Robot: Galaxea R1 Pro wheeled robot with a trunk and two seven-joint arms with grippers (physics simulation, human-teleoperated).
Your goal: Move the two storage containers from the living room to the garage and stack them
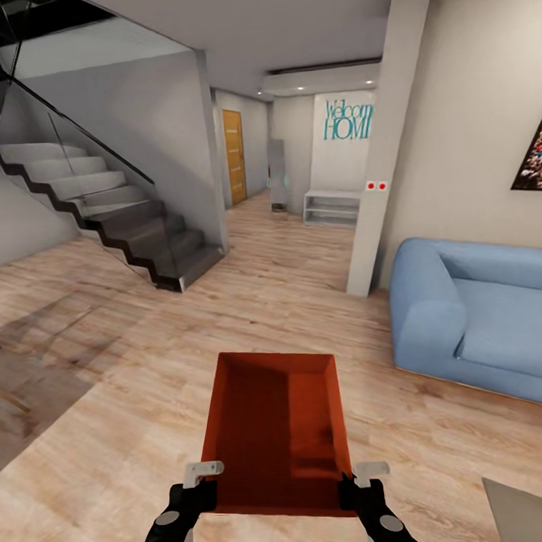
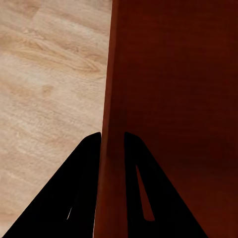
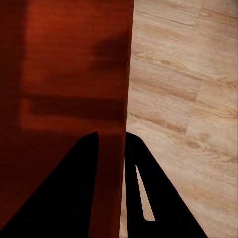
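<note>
Our left gripper (image 1: 204, 470) and right gripper (image 1: 364, 472) each pinch a side wall of the red storage container (image 1: 276, 427). We hold it up over the wood floor (image 1: 112, 433). A blue sofa (image 1: 476, 318) sits at our right, stairs (image 1: 120, 214) at our left.

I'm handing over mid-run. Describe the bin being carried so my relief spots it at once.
Start from the blue sofa on the wood floor; the storage container hangs above the planks. It is a rust-red, open-top, empty bin, pinched at its near corners by the left claw and right claw.
</note>
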